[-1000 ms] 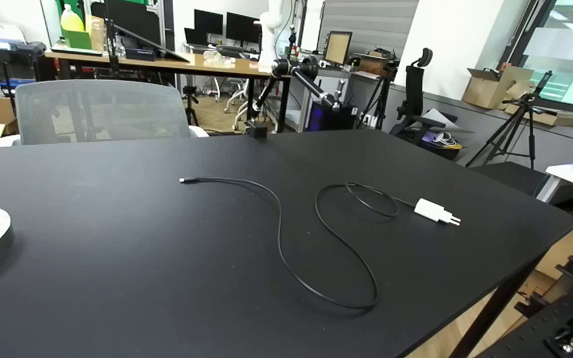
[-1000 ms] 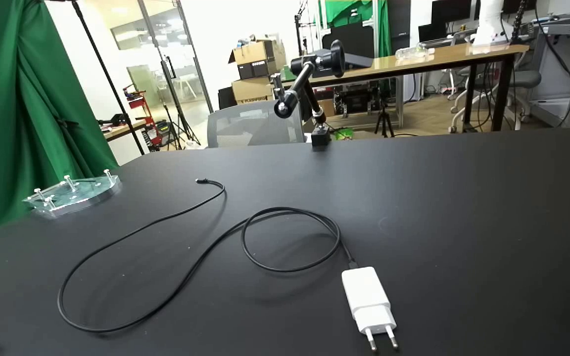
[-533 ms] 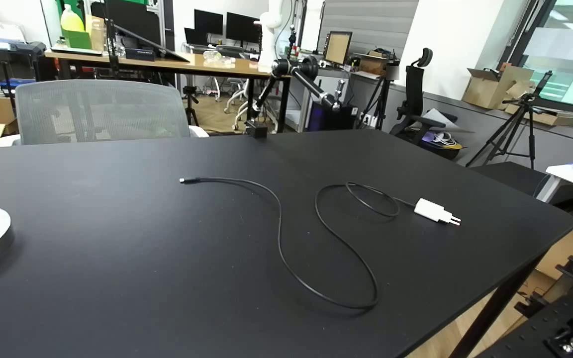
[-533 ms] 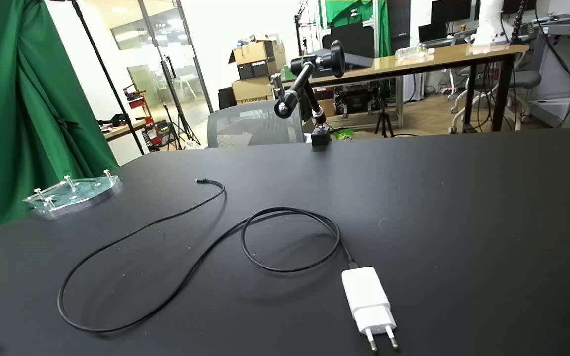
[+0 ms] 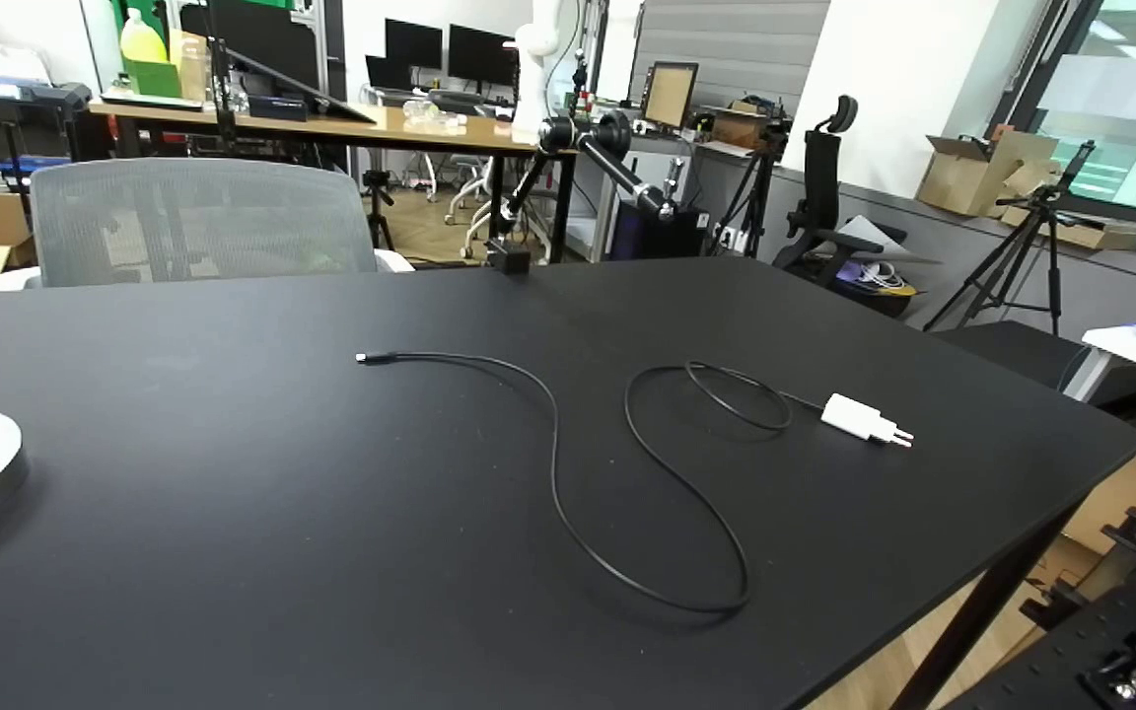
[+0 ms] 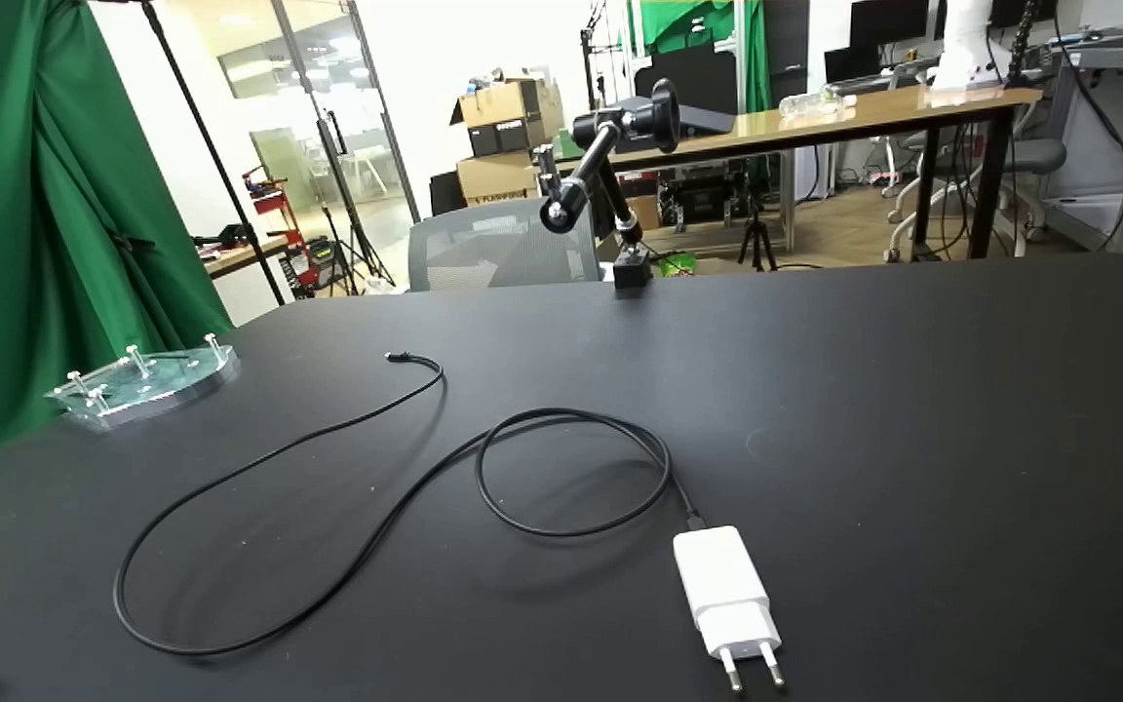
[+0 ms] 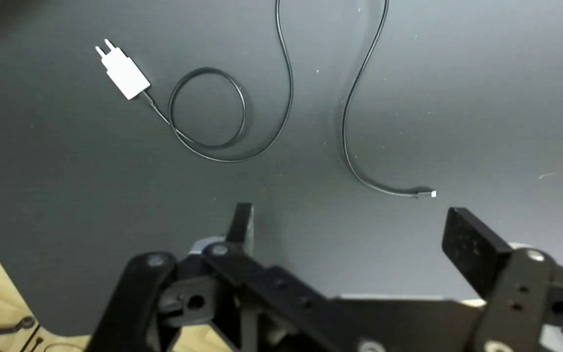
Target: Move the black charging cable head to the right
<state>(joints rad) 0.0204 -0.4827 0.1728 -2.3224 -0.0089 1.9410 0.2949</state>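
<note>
Wrist view — looped black cable (image 7: pixel 292 88), squarish tip (image 7: pixel 433 193) (perhaps metal)

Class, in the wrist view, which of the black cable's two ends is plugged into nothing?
The cable head, its bright tip bare; the opposite end runs into the white charger.

In an exterior view, a brown box (image 6: pixel 496 174) at the back has small letters (image 6: pixel 511 192) that look like FLASHFORGE, but blurry.

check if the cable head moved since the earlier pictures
No: in both exterior views, the black cable head shows no shift in any direction relative to the black mount base.
</note>
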